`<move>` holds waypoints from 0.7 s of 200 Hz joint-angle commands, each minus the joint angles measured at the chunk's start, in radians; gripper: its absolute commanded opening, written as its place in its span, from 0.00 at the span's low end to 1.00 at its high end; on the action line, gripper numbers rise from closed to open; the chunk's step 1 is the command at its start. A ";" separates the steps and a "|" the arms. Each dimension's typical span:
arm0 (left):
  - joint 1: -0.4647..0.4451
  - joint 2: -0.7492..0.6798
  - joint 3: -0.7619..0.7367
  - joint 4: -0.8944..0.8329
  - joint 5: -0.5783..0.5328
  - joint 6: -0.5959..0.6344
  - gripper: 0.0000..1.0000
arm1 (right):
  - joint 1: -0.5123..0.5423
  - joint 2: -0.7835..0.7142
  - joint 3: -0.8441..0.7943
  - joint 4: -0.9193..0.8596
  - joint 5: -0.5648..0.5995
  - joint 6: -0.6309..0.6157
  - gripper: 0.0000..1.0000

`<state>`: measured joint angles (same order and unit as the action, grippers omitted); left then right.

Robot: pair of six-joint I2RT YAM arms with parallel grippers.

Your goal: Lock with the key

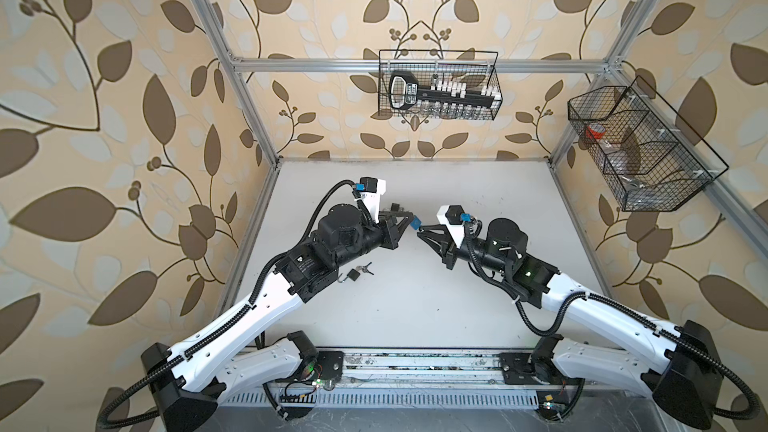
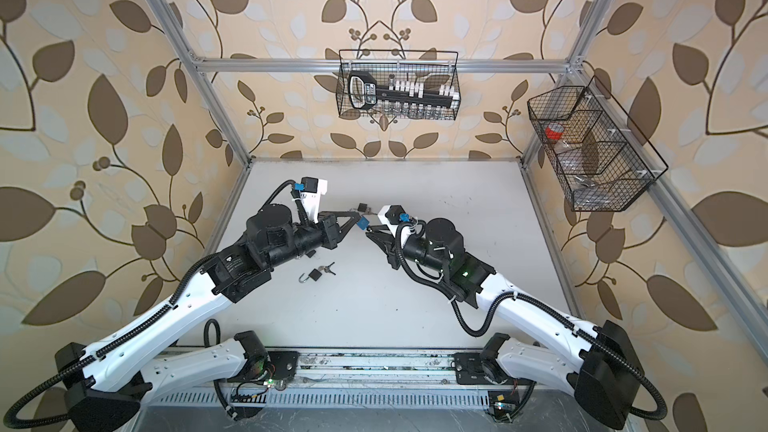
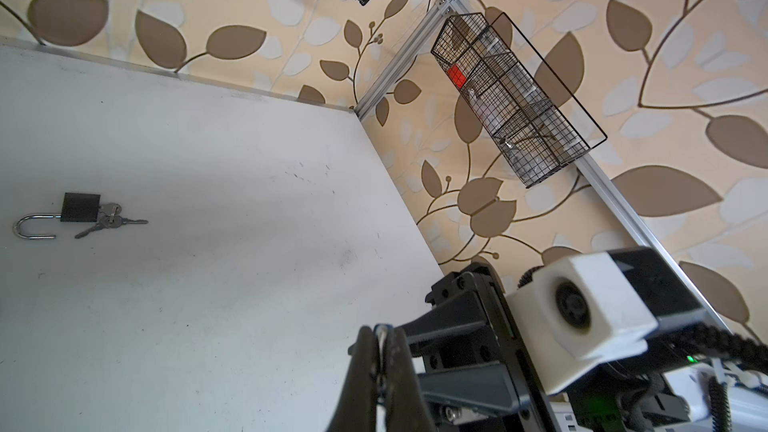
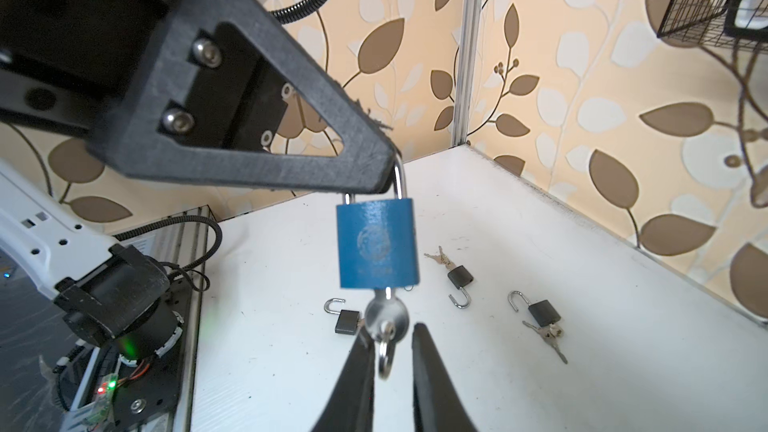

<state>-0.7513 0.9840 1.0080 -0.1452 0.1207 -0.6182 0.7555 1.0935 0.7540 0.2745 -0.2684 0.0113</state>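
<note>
A blue padlock (image 4: 376,243) hangs above the table by its steel shackle, and my left gripper (image 3: 381,332) is shut on that shackle. In both top views the padlock (image 1: 414,223) (image 2: 362,223) sits between the two gripper tips. A silver key (image 4: 386,317) sticks out of the padlock's underside, with a key ring (image 4: 384,361) dangling from it. My right gripper (image 4: 392,332) is open, with one jaw on each side of the key's round head. One jaw is at the head's edge; a gap shows at the other.
Three small black padlocks with open shackles lie on the white table: one (image 4: 347,321) under the blue padlock, two (image 4: 460,277) (image 4: 544,312) farther out with keys. Another (image 1: 354,275) lies by the left arm. Wire baskets (image 1: 440,85) (image 1: 640,147) hang on the walls.
</note>
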 commanded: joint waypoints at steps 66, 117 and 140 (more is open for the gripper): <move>0.006 -0.017 0.018 0.039 -0.015 -0.017 0.00 | 0.005 -0.018 0.024 0.008 0.020 0.007 0.00; 0.006 -0.061 0.044 0.018 -0.065 -0.022 0.00 | 0.005 -0.037 -0.034 -0.031 0.035 0.017 0.00; 0.005 -0.074 0.057 0.006 -0.084 0.000 0.00 | 0.004 -0.060 -0.074 -0.059 0.046 0.030 0.00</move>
<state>-0.7532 0.9573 1.0084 -0.1696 0.0944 -0.6338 0.7616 1.0599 0.7341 0.2756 -0.2558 0.0219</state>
